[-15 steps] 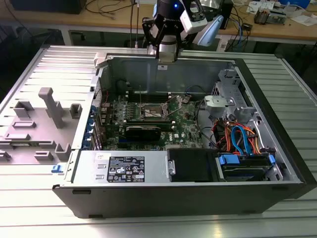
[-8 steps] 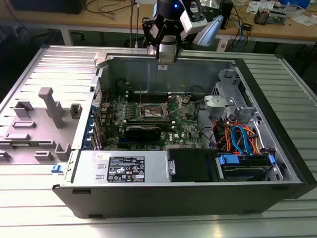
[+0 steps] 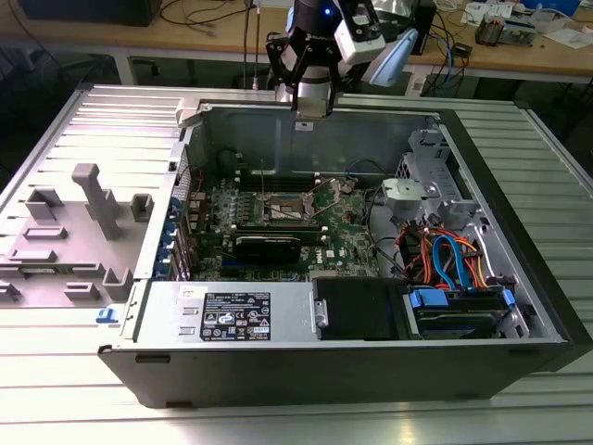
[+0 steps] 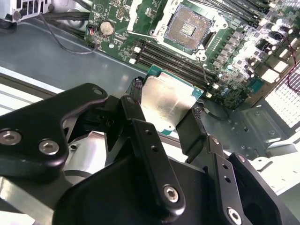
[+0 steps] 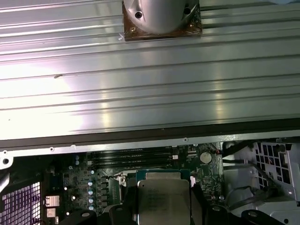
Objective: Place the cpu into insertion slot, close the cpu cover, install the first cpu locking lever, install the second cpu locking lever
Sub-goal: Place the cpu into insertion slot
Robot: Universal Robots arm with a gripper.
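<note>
My gripper [image 3: 312,108] hangs over the back wall of the open computer case [image 3: 371,357], above the green motherboard. In both wrist views its black fingers [image 4: 136,106] are shut on the cpu [image 4: 168,103], a flat silver-grey square with a green rim, gripped by two opposite edges [image 5: 163,202]. The insertion slot [image 4: 189,29] lies uncovered on the board below and ahead of the cpu, its dark contact field open inside a shiny rim [image 3: 287,209]. The cpu cover [image 4: 140,14] looks swung back beside the socket. A thin wire lever [image 4: 202,63] stands loose near the socket's corner.
Long black memory slots [image 4: 173,63] lie between the cpu and the socket. A black fan shroud [image 3: 269,246], power supply [image 3: 232,317], grey drive cage [image 3: 428,185] and coloured cables [image 3: 449,260] fill the case. Grey fixtures [image 3: 93,213] stand at the exterior view's left.
</note>
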